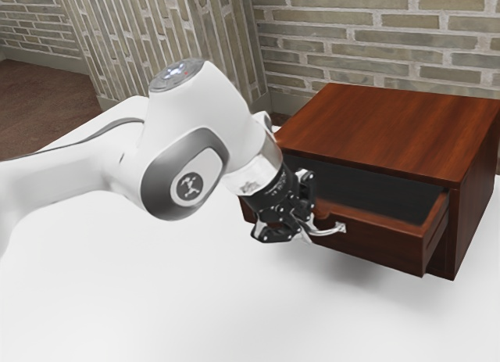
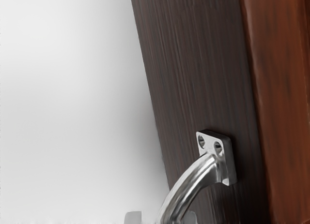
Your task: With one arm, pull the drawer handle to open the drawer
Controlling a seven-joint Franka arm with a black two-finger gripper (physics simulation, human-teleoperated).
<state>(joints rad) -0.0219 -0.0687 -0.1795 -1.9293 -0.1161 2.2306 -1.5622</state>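
Externally, from the side camera: my white arm (image 1: 195, 143) reaches across the white table (image 1: 156, 299) to a red-brown wooden cabinet (image 1: 398, 127) that stands before a pale brick wall (image 1: 375, 34). Its single drawer (image 1: 383, 241) stands partly pulled out, with the dark interior exposed beneath the cabinet top. My black two-finger gripper (image 1: 297, 225) sits at the near end of the curved silver metal handle (image 1: 328, 229) on the drawer's front. I cannot tell whether it is clamped on that handle or merely against it. Markings: a grey disc (image 1: 187, 188) on my arm joint bears a white emblem, and the pale print on the wrist collar is too small to read.

Wrist camera: the handle (image 2: 193, 190) rises from under my hand to a square mounting plate (image 2: 215, 154) with two screw holes, a detail the side camera does not resolve. The plate is fixed to the dark wood-grain drawer front (image 2: 193, 79). A red-brown strip (image 2: 276, 112) runs along one side of that front, and the table (image 2: 63, 112) lies on the other.
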